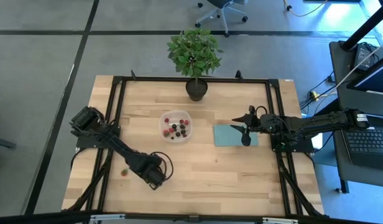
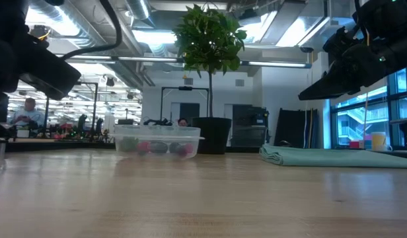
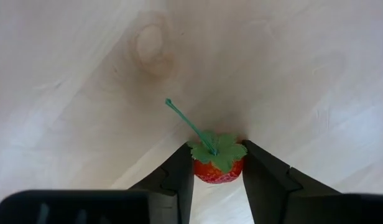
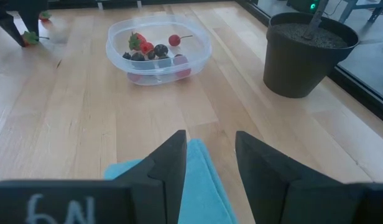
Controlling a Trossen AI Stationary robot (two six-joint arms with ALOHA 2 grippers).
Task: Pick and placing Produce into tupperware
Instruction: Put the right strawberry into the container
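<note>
The clear tupperware (image 1: 175, 126) stands mid-table with red and dark berries in it; it also shows in the right wrist view (image 4: 159, 46) and the low view (image 2: 157, 141). My left gripper (image 3: 217, 163) is near the table's near-left part (image 1: 151, 176), shut on a red strawberry (image 3: 217, 169) with a green leaf cap and stem. Another small berry (image 1: 124, 172) lies on the wood to its left. My right gripper (image 4: 210, 140) is open and hovers above the teal sheet (image 1: 232, 135), touching nothing. My left gripper pinches the strawberry by its red body (image 3: 201, 173), one finger (image 3: 179, 171) on each side, just under the leaf cap. The fingers point down at the table from above. The stem (image 3: 185, 121) sticks out free. Whether the berry still rests on the wood I cannot tell.
A potted leafy plant (image 1: 194, 59) stands at the table's far edge, behind the tupperware. The teal sheet (image 4: 204, 180) lies flat right of the tupperware. A black frame (image 1: 117, 106) runs round the table top. Bare wood (image 1: 210, 174) lies between the arms on the near side.
</note>
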